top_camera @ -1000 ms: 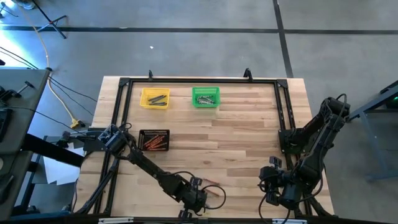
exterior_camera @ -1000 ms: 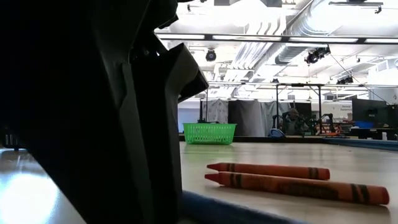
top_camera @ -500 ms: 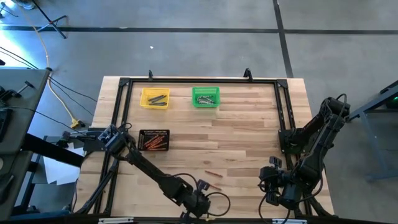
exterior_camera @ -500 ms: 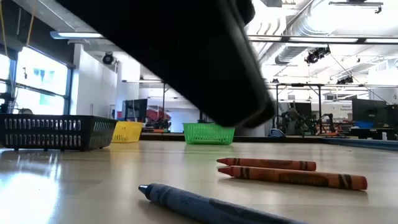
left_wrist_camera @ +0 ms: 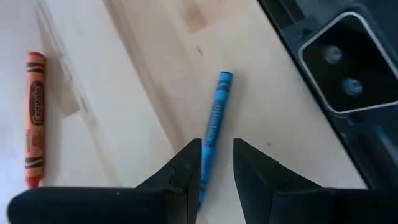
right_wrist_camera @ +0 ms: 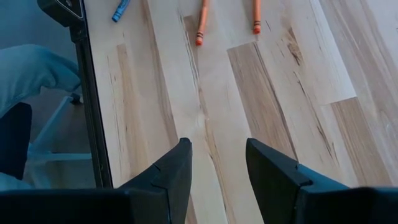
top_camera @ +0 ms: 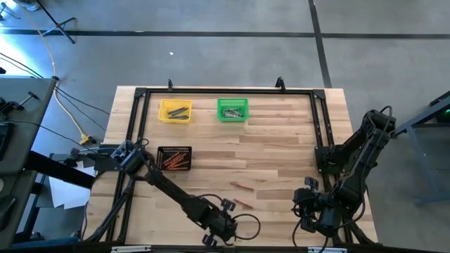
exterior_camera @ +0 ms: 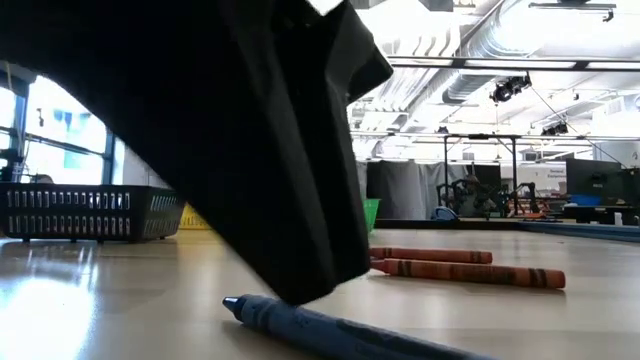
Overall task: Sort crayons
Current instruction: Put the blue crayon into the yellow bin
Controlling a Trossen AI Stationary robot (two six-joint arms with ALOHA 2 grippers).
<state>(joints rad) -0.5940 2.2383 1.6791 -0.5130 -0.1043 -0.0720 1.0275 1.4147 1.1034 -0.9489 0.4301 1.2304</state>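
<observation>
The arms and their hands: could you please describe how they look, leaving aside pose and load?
Both arms are dark, jointed links with black cables looping along them. The left arm is long and slim; the right arm looks bulkier. The left hand and right hand each have two matte black, wedge-shaped fingers. No markings are visible.

In the low view the left arm hides most of the yellow bin and green bin. The bins' contents in the high view are too small to tell apart.
</observation>
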